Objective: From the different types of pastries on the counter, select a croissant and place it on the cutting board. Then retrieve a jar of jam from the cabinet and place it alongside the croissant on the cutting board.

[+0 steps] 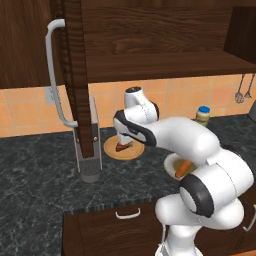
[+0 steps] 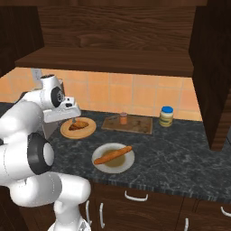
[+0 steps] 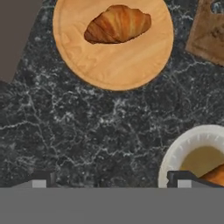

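On the counter point(image 2: 180, 149) I see the cutting board point(image 2: 135, 126) at the far side, with the jar of jam point(image 2: 123, 118) standing on its left part. Left of it, the croissant point(image 3: 117, 24) lies on the round wooden plate point(image 3: 109, 65). My gripper point(image 3: 109, 179) hangs over bare stone between that plate and the nearer pale dish point(image 2: 128, 163), fingers spread wide, holding nothing.

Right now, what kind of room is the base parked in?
A simulated kitchen, it seems: a dark speckled stone counter with drawers beneath, an orange tiled backsplash, and a dark wood wall cabinet overhead. A croissant lies on a round wooden plate, and utensils hang on the wall.
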Available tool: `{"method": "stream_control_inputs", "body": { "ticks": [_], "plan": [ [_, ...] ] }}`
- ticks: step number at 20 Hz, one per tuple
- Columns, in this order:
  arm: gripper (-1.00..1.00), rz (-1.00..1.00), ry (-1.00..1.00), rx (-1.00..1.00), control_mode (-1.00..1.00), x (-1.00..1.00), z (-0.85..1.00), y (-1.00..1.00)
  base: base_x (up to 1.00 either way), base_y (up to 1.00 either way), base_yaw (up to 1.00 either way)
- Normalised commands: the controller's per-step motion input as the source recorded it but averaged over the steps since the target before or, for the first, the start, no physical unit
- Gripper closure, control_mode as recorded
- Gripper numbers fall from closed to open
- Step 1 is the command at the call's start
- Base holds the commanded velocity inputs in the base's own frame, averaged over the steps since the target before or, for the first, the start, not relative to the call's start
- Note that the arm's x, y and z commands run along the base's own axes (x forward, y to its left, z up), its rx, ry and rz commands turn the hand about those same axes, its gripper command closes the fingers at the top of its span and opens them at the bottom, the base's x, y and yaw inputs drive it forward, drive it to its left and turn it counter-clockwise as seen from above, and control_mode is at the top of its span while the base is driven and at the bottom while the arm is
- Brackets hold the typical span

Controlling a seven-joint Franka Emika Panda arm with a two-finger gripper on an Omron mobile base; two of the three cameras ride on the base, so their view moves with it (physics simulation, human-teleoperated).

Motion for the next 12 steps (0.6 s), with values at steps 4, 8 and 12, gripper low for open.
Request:
{"method": "stream_control_inputs", "body": {
  "ticks": [4, 8, 12],
  "plan": [
    [-1.00, -0.26, -0.08, 0.00, -1.00, 0.00, -0.41, 0.00, 0.00, 0.00, 0.00],
    [-1.00, -0.50, -0.04, 0.00, -1.00, 0.01, -0.57, 0.00, 0.00, 0.00, 0.00],
    [-1.00, -0.35, -0.01, 0.29, -1.00, 0.05, -0.09, -0.24, 0.00, 0.00, 0.00]
  ]
}}
